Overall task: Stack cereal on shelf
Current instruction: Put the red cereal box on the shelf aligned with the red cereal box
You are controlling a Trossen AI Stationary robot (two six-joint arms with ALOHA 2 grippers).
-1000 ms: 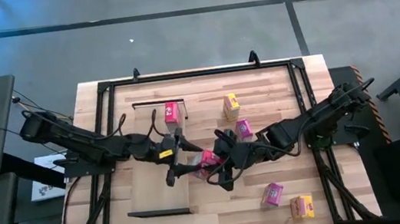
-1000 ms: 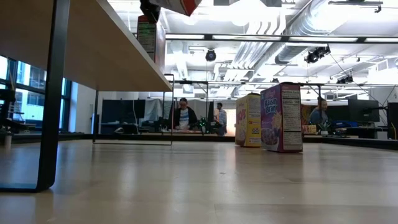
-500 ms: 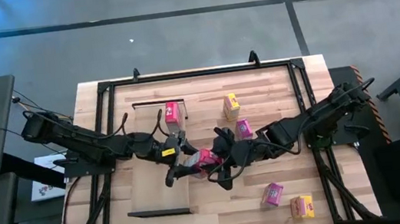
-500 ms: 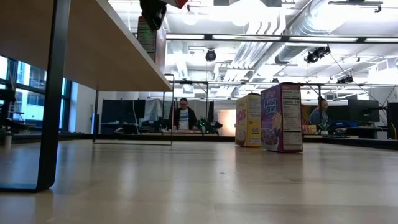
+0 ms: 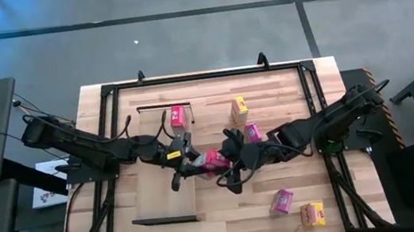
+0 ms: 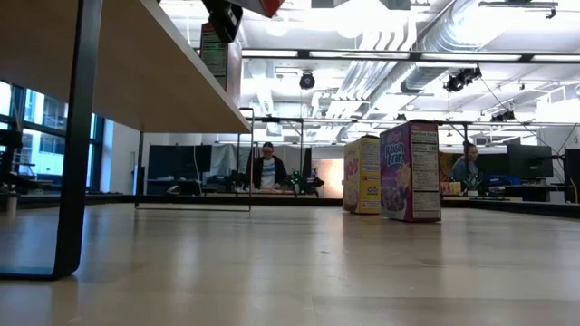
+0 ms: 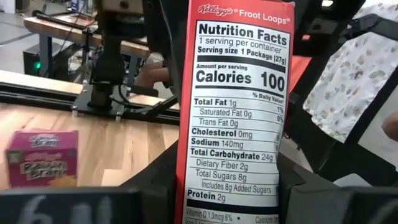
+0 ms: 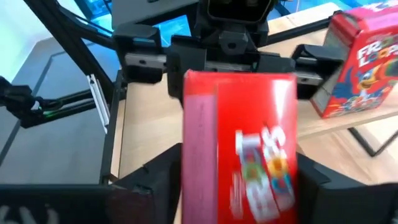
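A red cereal box hangs in the air between my two grippers, just right of the shelf. My left gripper is shut on it; the left wrist view shows its nutrition panel. My right gripper is at the box's opposite side, and the right wrist view shows the box filling it. A second red box stands on the shelf's far end. My left gripper pinches the red box between its two fingers, one on each side of the nutrition panel's lower part. The fingers come in level from the table's left. The box is lifted clear of table and shelf.
On the tabletop stand a yellow box and a pink box at the far right. Another pink box and a yellow one are near the front right. A black frame rims the table. People sit in the room behind.
My right gripper has begun to open to let go of the red box. The box now sits between my left gripper's fingers, still clear of the table.
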